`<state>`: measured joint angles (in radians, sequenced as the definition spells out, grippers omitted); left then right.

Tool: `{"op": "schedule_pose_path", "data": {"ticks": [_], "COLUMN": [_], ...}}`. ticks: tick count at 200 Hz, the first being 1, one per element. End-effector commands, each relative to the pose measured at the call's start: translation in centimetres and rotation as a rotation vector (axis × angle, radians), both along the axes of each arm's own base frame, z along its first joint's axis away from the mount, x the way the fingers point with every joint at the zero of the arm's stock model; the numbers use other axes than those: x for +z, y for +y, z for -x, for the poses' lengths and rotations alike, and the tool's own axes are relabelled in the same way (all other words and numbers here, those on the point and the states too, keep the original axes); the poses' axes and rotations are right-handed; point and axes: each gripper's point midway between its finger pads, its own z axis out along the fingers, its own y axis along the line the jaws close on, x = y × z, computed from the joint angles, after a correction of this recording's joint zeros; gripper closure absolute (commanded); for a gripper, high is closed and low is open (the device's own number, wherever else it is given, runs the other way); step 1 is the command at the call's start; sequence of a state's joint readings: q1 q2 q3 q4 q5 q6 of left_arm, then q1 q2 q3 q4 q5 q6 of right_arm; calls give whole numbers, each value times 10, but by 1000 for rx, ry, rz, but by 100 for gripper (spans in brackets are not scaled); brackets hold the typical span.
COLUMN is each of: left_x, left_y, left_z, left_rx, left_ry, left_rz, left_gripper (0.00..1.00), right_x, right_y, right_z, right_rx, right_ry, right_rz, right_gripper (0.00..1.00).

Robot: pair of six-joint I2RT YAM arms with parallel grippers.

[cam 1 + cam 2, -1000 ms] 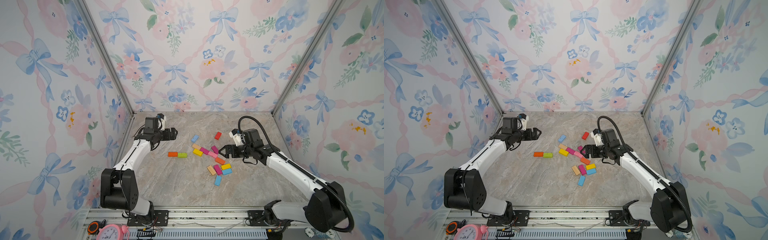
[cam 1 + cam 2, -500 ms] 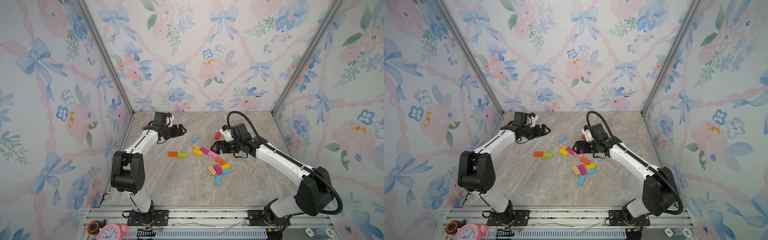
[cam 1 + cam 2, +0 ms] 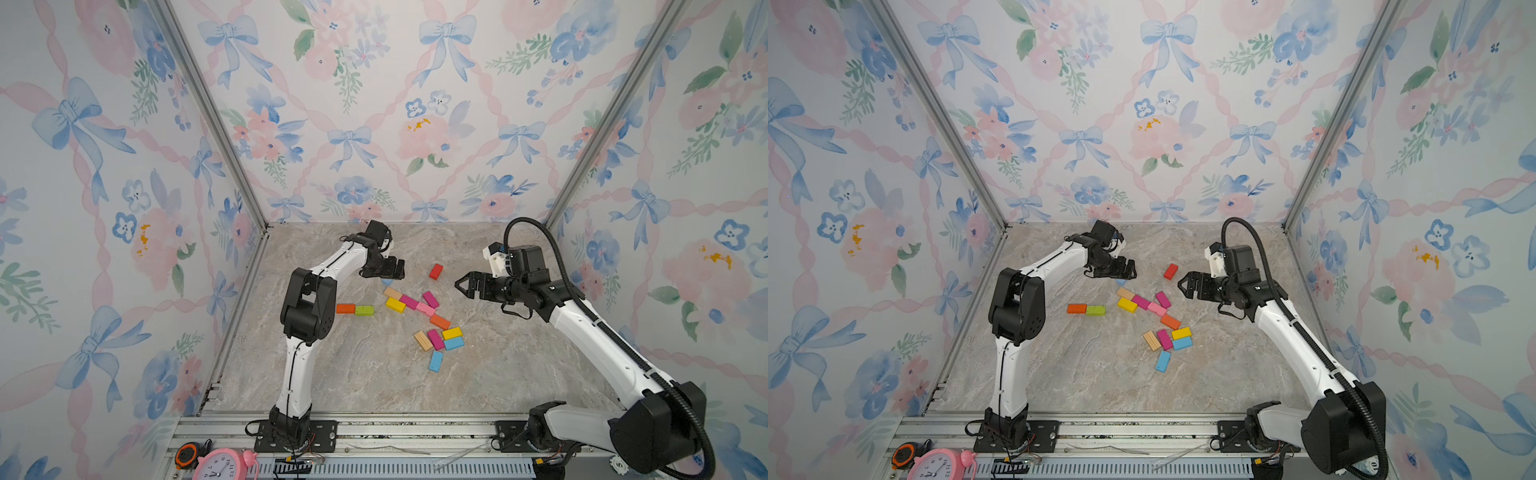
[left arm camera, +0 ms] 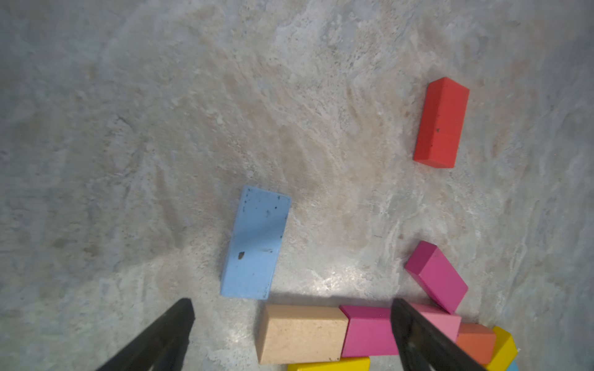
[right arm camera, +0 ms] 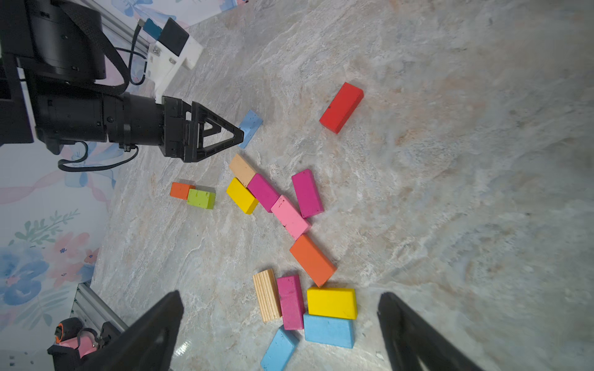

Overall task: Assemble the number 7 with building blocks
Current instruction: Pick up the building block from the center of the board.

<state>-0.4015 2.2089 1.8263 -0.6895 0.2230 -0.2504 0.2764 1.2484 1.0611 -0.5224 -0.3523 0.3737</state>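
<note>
- The building blocks [image 3: 424, 309] lay flat on the marbled desk [image 3: 353, 374]. Most sat in a loose, touching heap near the middle, unsorted.
- An orange block [image 3: 345, 308] and a green block [image 3: 364, 310] lay end to end, touching, apart from the heap on the left arm's side. I judged them to be the start of the 7's top bar.
- The left pincer [image 3: 390, 270] hovered with its jaws apart and empty over a pale blue block [image 4: 255, 244]. That block lay alone, just beside a plain wood block [image 4: 300, 334] at the heap's edge. The pincer was likely lining up to pick the pale blue block.
- The right pincer [image 3: 462, 286] also stood apart, holding nothing, above the desk near a lone red block [image 3: 436, 271] and the heap. It was probably waiting clear of its partner.
- No brand or label showed on any block. The only legible writing was the numerals on a pink alarm clock [image 3: 220, 467] by the front rail.
</note>
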Motion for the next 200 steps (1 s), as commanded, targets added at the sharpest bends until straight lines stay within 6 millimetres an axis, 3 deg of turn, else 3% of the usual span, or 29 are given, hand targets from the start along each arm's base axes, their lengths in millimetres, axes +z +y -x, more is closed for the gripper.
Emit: {"op": "schedule_pose_path", "data": {"ticks": [1, 55, 129, 168, 200], "left_x": [-6, -22, -51, -54, -50], "left_y": [7, 10, 5, 8, 9], "left_z": [5, -7, -11, -7, -6], "left_rx": [-41, -43, -44, -43, -38], "left_ry": [-1, -17, 24, 42, 43], "left_rz": [-137, -305, -347, -359, -355], "left_gripper": [3, 21, 44, 67, 80], "right_x": [-3, -8, -8, -8, -8], "right_y": [-3, -2, -2, -3, -2], "right_z": [9, 10, 13, 14, 14], "right_rx": [13, 20, 24, 25, 25], "right_ry": [6, 13, 2, 2, 1], "right_rz": [-21, -27, -29, -28, -30], "right_gripper": [3, 3, 3, 3, 3]}}
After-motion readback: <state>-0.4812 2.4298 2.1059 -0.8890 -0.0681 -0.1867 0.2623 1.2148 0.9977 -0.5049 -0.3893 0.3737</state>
